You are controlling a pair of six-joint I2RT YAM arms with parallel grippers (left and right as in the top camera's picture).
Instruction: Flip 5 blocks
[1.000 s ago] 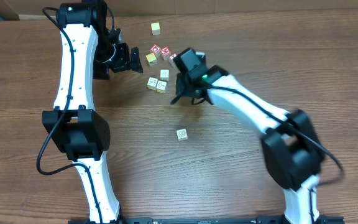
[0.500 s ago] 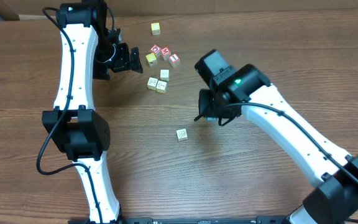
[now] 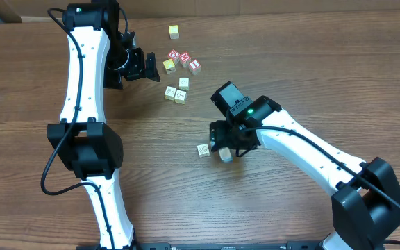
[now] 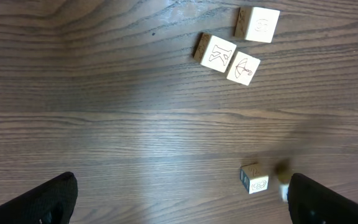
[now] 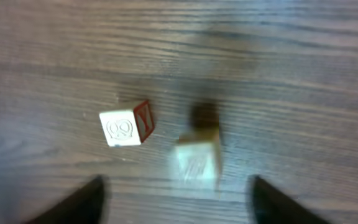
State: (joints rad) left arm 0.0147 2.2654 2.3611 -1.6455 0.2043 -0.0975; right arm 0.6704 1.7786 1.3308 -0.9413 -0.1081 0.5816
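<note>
**Right gripper down from the far cluster to mid-table**

Your right gripper (image 3: 231, 142) has swung away from the far cluster and is now hovering over mid-table, its jaws standing wide and gripping nothing. Below its spread fingers a blurred cream block (image 5: 196, 163) is showing loose against the wood, just beside a sharper block (image 5: 124, 126) with a red letter on one side. Your left gripper (image 3: 143, 66) is hanging fully spread and empty near three more cream blocks (image 4: 214, 51) farther up the table (image 3: 269, 208).
</note>
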